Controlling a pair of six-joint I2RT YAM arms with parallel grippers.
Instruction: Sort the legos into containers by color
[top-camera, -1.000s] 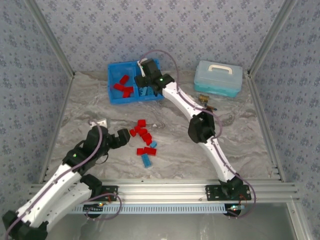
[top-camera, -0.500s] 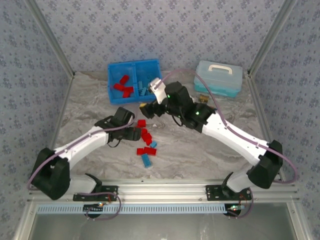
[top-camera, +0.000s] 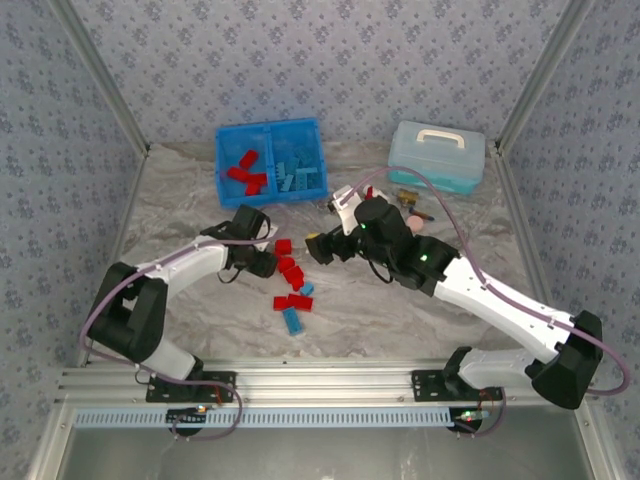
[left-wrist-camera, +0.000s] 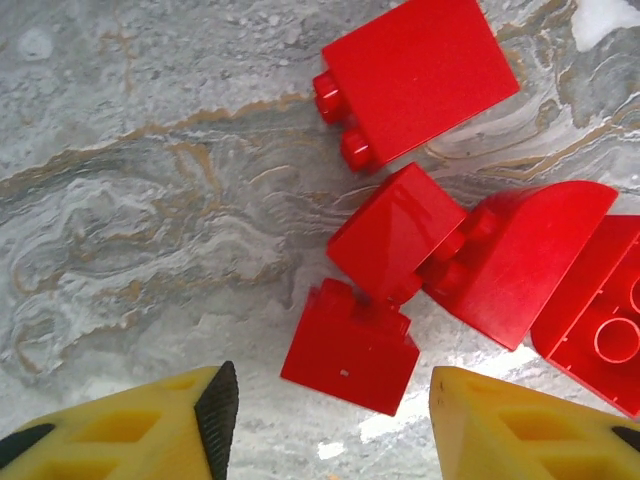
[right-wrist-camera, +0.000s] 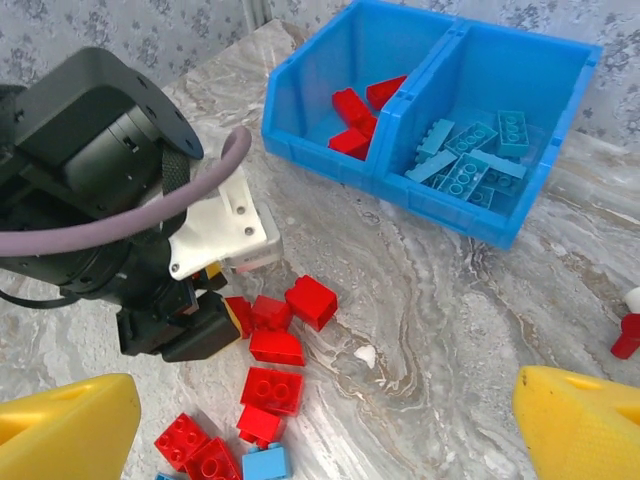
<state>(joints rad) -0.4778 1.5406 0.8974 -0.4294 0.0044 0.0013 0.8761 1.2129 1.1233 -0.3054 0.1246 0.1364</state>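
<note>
Loose legos, mostly red with a few light blue ones, lie in a pile mid-table. My left gripper is down at the pile's left edge. Its yellow fingers stand apart on either side of a small red brick without touching it. My right gripper hovers wide open above the pile's right side, holding nothing. The blue bin stands at the back, with red bricks in its left compartment and light blue bricks in its right one.
A pale teal case with a white handle stands at the back right. A small red-and-white piece lies right of the bin. Metal frame rails border the table's sides and front.
My right arm has pulled back from the bin to the pile and opened wide. My left arm has reached in to the pile's left edge, its jaws narrowing around a red brick.
</note>
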